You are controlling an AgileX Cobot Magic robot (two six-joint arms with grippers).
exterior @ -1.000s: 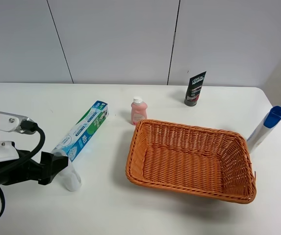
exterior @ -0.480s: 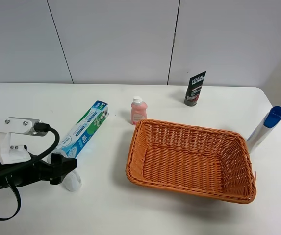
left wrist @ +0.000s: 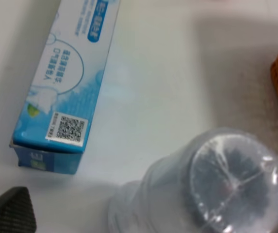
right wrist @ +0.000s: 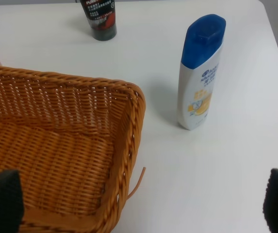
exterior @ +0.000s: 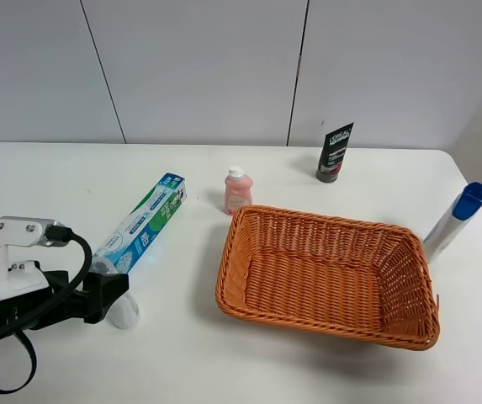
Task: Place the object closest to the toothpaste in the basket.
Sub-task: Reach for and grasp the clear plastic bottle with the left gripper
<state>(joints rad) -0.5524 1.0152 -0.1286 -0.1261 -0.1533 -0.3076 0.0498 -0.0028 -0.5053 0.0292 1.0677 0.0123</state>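
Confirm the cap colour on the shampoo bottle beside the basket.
Blue cap on a white bottle, clearest in the right wrist view.

Bright, even light is shed from above; soft shadows are cast beside the basket (exterior: 325, 220) and the shampoo bottle (right wrist: 199, 73). The left wrist view is mostly sharp, and highlights are seen on the plastic-wrapped cup (left wrist: 231, 179).

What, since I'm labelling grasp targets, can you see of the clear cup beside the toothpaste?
The cup looks like clear plastic sealed in crinkled film, its round end facing the left wrist camera. It seems to stand upright on the table, clear of the toothpaste box, inside the open left end effector.
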